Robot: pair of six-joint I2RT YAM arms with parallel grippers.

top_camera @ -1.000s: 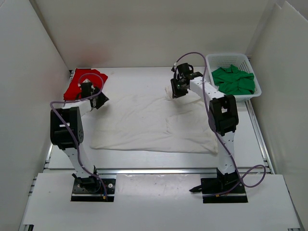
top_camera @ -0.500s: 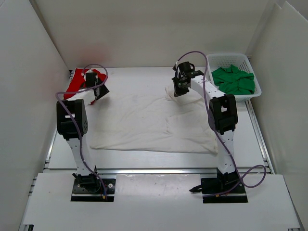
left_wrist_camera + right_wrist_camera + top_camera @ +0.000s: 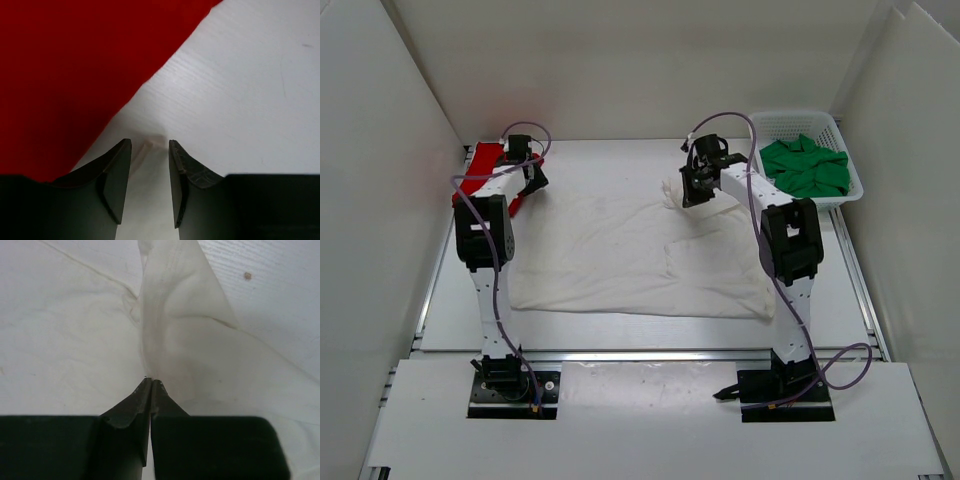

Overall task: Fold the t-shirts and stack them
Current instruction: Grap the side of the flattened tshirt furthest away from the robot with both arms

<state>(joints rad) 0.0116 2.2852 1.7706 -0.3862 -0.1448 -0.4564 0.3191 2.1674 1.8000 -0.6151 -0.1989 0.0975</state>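
Note:
The white t-shirt (image 3: 620,250) lies spread flat over the middle of the table. My right gripper (image 3: 691,196) is at its far edge, right of the middle, where the cloth bunches up. In the right wrist view the gripper (image 3: 151,381) is shut on a raised fold of the white t-shirt (image 3: 175,325). The red t-shirt (image 3: 480,160) lies at the far left. My left gripper (image 3: 533,182) hovers beside its right edge. In the left wrist view it (image 3: 150,145) is open and holds nothing, with the red t-shirt (image 3: 65,75) to its upper left. The green t-shirt (image 3: 805,165) lies crumpled in the basket.
A white mesh basket (image 3: 795,117) stands at the far right corner. White walls close in the table on the left, back and right. Metal rails run along the table's near and side edges.
My left arm has swung toward the back, carrying its gripper along the red t-shirt's right edge. My right gripper has shut on a fold at the white t-shirt's far edge and barely moved.

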